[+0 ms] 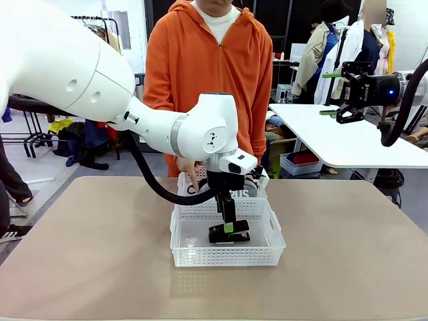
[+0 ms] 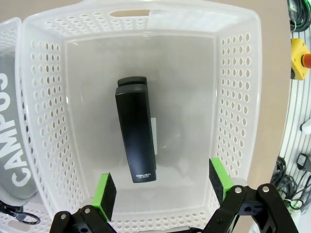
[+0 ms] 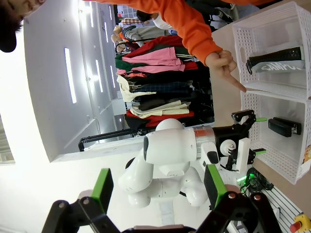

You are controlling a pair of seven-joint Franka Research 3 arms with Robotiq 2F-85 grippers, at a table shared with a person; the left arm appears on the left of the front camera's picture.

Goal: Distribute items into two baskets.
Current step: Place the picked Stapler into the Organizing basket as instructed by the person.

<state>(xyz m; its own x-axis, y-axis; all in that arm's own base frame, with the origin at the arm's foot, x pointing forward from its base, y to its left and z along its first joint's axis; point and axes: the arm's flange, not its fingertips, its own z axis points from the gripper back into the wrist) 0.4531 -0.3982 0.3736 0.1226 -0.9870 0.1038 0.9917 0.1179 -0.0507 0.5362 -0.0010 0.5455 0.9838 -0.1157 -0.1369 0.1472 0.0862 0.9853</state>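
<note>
Black stapler [image 2: 136, 128]: we find it lying flat on the floor of the near basket [image 2: 233, 97], about midway between the side walls, apart from them. Our left gripper [image 2: 163, 187] hangs just above it with jaws spread wide; the green pads [image 2: 106, 194] stand either side of the stapler's printed end, neither touching it.

Grey "CAMPUS" pouch [image 2: 12, 145]: inside the far basket [image 3: 272, 29], which sits against the near basket's far edge.

Person's hand [image 1: 189, 172]: at the far basket's left rim, a finger pointing down.

Our right gripper [image 1: 341, 93]: raised beyond the table's right edge, jaws apart, empty.
</note>
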